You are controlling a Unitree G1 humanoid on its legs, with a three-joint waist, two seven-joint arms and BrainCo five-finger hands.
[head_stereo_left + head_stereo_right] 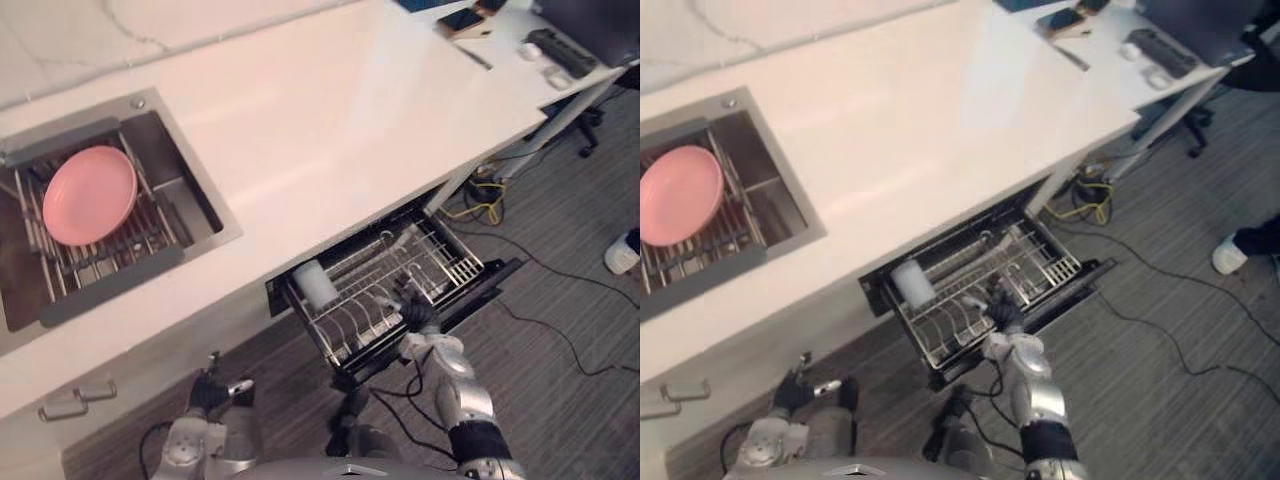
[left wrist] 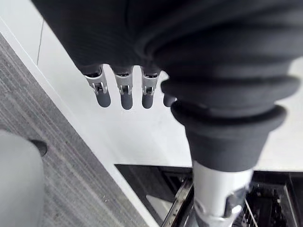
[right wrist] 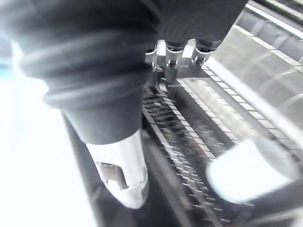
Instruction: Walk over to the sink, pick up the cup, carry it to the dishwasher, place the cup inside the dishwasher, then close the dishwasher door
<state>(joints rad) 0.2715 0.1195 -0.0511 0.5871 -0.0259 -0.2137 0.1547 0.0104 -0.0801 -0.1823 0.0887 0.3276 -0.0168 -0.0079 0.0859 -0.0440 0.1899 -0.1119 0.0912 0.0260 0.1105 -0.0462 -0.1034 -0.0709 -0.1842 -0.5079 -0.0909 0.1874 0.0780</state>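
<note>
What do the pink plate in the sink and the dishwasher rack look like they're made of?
Pink plate: smooth, evenly coloured, softly matte; plastic or glazed ceramic, can't tell which. Dishwasher rack: thin pale wires in a grid, likely coated metal.

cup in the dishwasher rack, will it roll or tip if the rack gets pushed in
Probably light: the cup looks small. Its smooth round wall may roll or slide on the rack wires if jolted. It sits in a rack corner, whose edges would likely stop it.
</note>
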